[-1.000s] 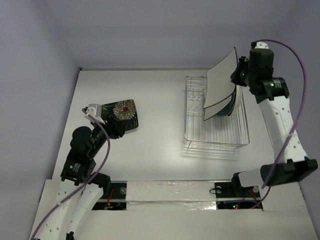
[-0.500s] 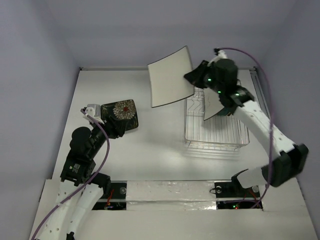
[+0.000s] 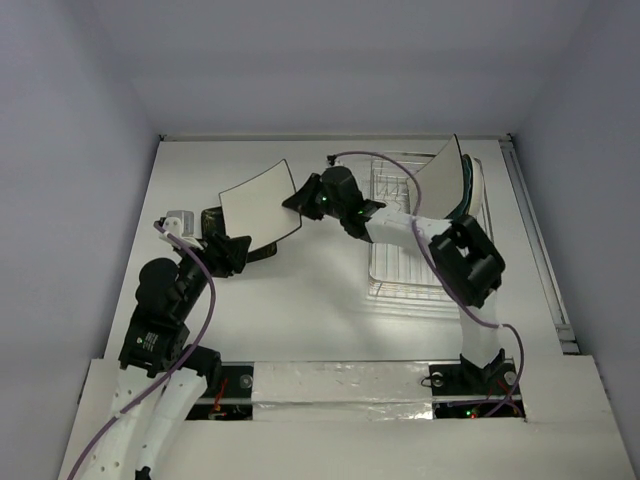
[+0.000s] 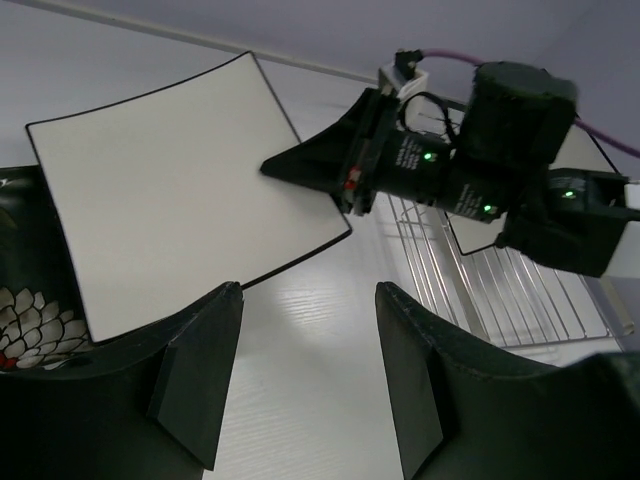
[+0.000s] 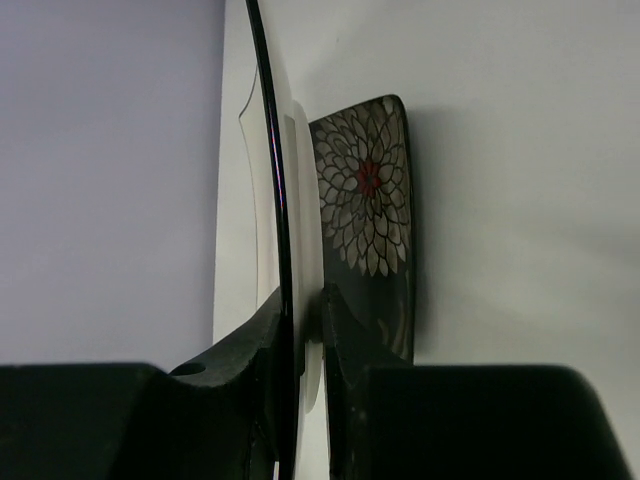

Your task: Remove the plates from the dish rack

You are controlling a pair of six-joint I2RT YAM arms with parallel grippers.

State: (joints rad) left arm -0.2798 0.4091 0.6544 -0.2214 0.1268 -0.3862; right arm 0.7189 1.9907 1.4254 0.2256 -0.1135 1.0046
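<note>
My right gripper (image 3: 298,203) is shut on the edge of a square cream-white plate (image 3: 258,203) with a dark rim. It holds the plate tilted just above the dark square patterned plate (image 3: 213,218), which lies on the table at the left. In the right wrist view the held plate (image 5: 272,150) is edge-on between my fingers, with the dark plate (image 5: 370,200) behind it. My left gripper (image 3: 230,250) is open and empty beside the dark plate, below the held plate (image 4: 180,180). The dish rack (image 3: 430,275) holds another cream plate (image 3: 445,175) and a teal one (image 3: 470,190).
The rack stands at the right half of the table, close to the back wall. My right arm (image 3: 400,222) stretches across the middle from the rack to the left. The rack also shows in the left wrist view (image 4: 500,290).
My right arm has swung the cream plate from above the rack leftward and down over the dark plate. My left arm has hardly moved.
</note>
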